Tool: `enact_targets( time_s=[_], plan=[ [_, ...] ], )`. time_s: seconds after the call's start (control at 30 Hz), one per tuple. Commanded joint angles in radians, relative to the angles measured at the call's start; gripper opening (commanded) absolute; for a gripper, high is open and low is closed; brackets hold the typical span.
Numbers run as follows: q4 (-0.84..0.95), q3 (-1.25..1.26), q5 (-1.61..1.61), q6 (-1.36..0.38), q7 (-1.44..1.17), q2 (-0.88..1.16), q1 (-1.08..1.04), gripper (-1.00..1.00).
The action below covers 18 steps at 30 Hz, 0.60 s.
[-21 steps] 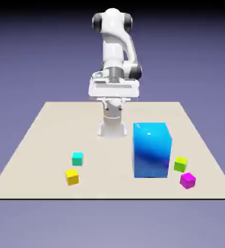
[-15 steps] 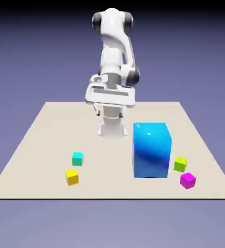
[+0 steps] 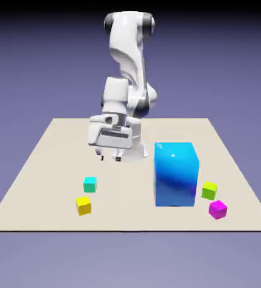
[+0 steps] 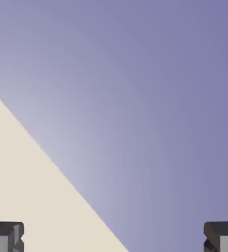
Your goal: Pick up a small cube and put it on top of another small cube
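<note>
Yellow cube [image 3: 84, 205], near left, looks light and rigid; pinch two opposite flat sides with your spread, empty gripper [image 3: 109, 158].

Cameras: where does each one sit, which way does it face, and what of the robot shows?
Exterior view: fixed, across the table and above, facing the robot; shows the whole white arm, the open gripper hanging above the table, the yellow cube, teal cube, blue cube, lime-green cube and magenta cube.
Hand view: on the hand, looking along the gripper; only the two grey fingertips show, wide apart, no cubes.
Shared: the gripper, the beige table, the blue-violet backdrop.
</note>
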Motion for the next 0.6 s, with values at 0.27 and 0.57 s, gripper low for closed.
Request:
enact_targets(
  time_s=[0.27, 0.57],
  plan=[
    [0.050, -0.023, -0.081, -0.028, -0.391, 0.159, -0.062, 0.00],
    [0.101, -0.046, -0.161, -0.056, -0.783, 0.318, -0.124, 0.00]
  ],
)
